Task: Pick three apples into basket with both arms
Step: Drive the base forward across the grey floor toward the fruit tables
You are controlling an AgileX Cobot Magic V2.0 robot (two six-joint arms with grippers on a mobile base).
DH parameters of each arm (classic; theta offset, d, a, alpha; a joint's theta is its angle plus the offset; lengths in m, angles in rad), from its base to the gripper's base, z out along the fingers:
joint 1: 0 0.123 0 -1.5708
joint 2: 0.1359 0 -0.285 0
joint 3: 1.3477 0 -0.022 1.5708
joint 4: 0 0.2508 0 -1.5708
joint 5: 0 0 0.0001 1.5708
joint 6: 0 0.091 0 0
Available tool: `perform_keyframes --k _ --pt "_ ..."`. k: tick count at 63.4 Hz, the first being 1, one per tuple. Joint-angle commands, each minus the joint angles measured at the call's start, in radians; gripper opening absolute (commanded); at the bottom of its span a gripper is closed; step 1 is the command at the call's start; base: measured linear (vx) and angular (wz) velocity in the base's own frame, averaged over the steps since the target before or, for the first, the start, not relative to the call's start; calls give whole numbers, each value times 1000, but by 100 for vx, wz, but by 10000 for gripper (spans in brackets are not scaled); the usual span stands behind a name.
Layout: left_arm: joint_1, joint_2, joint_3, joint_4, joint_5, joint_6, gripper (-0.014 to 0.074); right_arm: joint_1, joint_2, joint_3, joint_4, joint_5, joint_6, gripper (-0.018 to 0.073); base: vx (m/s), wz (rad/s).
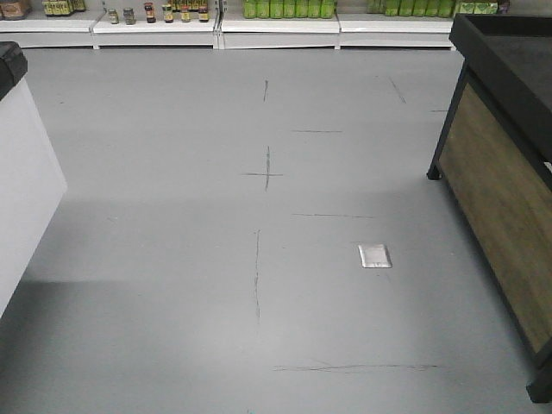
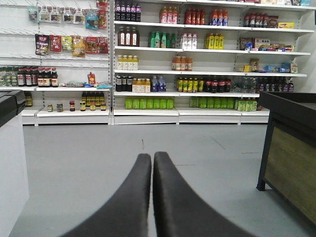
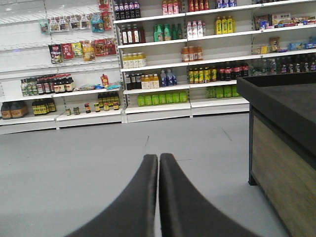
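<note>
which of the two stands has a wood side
The right stand, black-framed with a wood-grain panel; the left stand has a plain white side.

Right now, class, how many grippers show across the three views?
2. The left gripper sits bottom centre in the left wrist view, the right gripper bottom centre in the right wrist view. The front view shows none.

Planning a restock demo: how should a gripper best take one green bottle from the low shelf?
Probably by its top part, coming straight from the front: the green bottles stand upright, packed side by side, so their flanks look blocked, and the shelf board above limits a top approach. Both the left gripper and right gripper are shut and must open first.
</note>
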Motion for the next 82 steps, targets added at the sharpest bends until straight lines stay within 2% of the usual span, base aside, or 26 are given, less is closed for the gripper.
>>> perform_keyframes --k 1,82 --pt "-2 -6 4 -7 -67 -1 -6 0 -13 15 -3 -78 -1 -8 0 0" --pt "-2 -6 4 -7 -67 -1 -6 0 -13 15 -3 -78 -1 -8 1 0"
